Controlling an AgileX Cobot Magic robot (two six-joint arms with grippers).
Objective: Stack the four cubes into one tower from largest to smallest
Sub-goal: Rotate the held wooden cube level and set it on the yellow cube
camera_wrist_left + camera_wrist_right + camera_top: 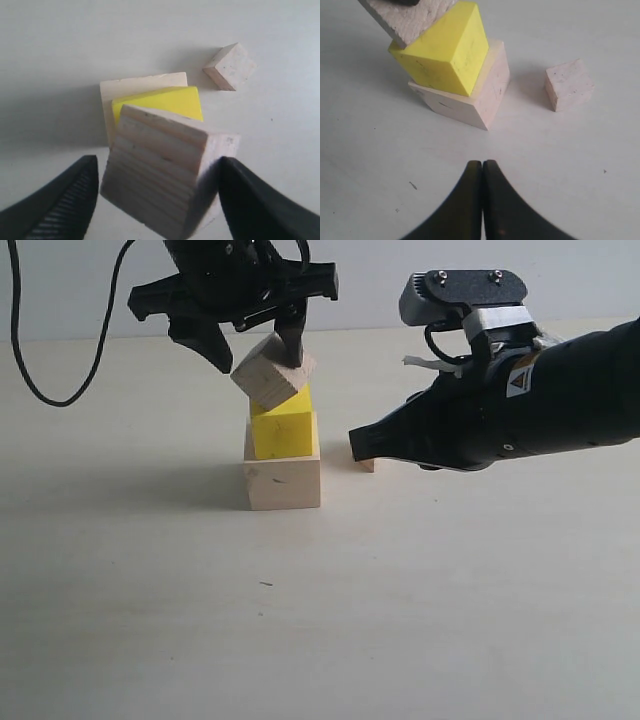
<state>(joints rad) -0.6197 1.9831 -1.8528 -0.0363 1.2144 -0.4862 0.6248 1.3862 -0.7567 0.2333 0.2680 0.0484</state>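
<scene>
Left gripper (260, 362): black fingers spread wide, straddling the medium wooden cube (273, 380). Clamped. The left wrist view shows a sliver of table between part of one ribbed finger pad (65, 212) and the cube. The other finger is tight against the cube's shadowed face.

Medium cube is tilted, its low edge on top of the yellow cube (284, 432). Pale bare wood, straight grain lines, sharp edges.

Yellow cube sits flat on the large wooden cube (283, 484), twisted a bit off square to it. Smooth, bright, a few scuffs. Large cube is flat on the matte off-white table (150, 620), same pale wood, small dark specks.

Small wooden cube (568, 84) is on the table just right of the stack, not touching it, half hidden behind the right arm in the exterior view.

Right gripper (482, 165): smooth curved black fingers pressed together, holding nothing, high over the table.
</scene>
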